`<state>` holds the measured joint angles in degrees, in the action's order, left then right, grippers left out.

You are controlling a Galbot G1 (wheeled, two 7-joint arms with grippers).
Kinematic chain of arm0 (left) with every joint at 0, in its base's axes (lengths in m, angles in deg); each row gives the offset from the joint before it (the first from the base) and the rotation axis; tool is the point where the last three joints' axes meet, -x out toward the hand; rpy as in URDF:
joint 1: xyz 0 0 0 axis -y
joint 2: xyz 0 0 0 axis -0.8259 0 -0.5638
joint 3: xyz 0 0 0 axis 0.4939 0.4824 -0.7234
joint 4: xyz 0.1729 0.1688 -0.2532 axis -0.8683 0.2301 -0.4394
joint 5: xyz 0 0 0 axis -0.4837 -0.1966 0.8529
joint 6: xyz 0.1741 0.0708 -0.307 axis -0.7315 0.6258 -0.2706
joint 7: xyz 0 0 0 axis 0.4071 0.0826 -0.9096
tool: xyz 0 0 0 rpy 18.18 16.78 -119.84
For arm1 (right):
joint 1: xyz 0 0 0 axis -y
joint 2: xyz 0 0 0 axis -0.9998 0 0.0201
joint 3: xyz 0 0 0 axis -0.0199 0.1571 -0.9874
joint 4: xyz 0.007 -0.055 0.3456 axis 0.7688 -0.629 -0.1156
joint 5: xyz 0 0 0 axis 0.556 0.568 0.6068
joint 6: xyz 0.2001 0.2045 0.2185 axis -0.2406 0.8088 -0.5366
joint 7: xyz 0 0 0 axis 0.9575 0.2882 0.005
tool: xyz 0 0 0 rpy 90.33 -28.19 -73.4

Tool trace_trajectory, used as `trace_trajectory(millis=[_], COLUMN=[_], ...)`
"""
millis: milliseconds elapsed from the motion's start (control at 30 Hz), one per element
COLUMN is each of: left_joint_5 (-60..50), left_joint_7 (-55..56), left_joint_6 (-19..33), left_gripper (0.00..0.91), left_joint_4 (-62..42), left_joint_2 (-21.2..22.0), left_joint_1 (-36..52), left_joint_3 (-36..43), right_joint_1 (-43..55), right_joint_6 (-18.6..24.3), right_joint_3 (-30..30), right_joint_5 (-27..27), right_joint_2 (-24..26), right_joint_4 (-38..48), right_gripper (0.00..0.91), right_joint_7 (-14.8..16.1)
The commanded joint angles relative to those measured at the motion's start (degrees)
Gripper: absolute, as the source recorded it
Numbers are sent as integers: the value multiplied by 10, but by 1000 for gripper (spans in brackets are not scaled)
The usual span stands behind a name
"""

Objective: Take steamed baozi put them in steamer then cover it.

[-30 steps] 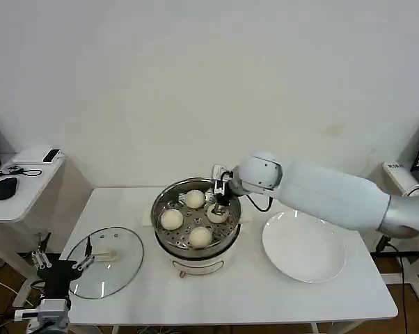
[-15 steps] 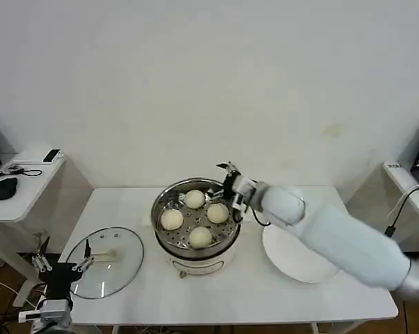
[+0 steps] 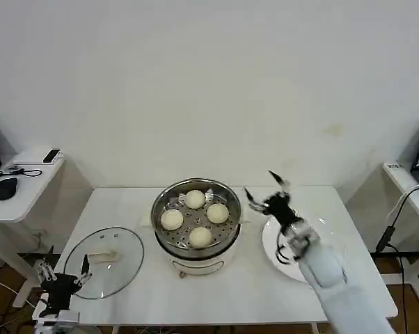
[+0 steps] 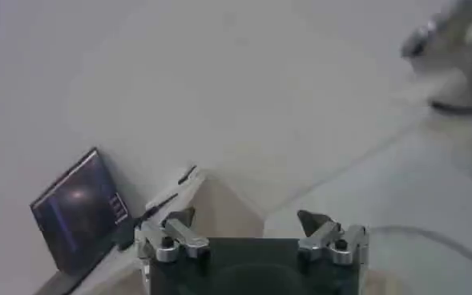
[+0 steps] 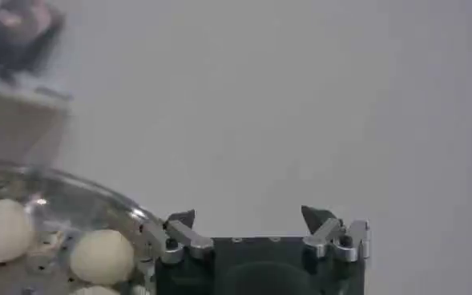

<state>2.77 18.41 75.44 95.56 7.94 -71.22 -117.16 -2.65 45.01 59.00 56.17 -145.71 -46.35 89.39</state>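
Observation:
Several cream-white baozi [image 3: 200, 236] lie on the perforated tray of the steel steamer [image 3: 159, 202] in the middle of the table. My right gripper [image 3: 265, 189] is open and empty. It hangs to the right of the steamer, above the near edge of the white plate [image 3: 271, 241]. The right wrist view has those open fingers [image 5: 256, 216] beside the steamer rim [image 5: 99, 196], with a baozi [image 5: 101, 255] inside. The glass cover [image 3: 104, 261] lies flat at the table's left front. My left gripper [image 3: 62, 280] waits open just off that corner, its fingertips [image 4: 252, 218] empty.
A low side table [image 3: 21, 182] with a mouse and small devices stands to the left. A dark screen [image 4: 79, 208] shows in the left wrist view. The table's front strip before the steamer is bare.
My right gripper has pulled out of the steamer and to the right over the plate. The left gripper has sunk slightly.

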Motion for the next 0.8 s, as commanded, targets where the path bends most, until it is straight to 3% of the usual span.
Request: trace_trajectory(millis=[33,267,800], left_joint_5=[-324,-412,-412], left_joint_7=[19,25,5], left_joint_6=[45,52,47], left_gripper=[907,907,907], left_joint_4=[-63,-149,-234], left_joint_2=[-32,-74,-112], left_joint_1=[-24,23,120], left_joint_3=[0,42,92], right_joint_1=[-245,-260,-275], right_joint_6=[82,76,83], right_joint_3=[-247,-263,-253], right_joint_5=[-46,-46,-54], right_joint_2=[-125,-138,-163], right_joint_4=[-37,-54,-55], right_gripper=[907,907,907], right_joint_7=[-20,-28,-34])
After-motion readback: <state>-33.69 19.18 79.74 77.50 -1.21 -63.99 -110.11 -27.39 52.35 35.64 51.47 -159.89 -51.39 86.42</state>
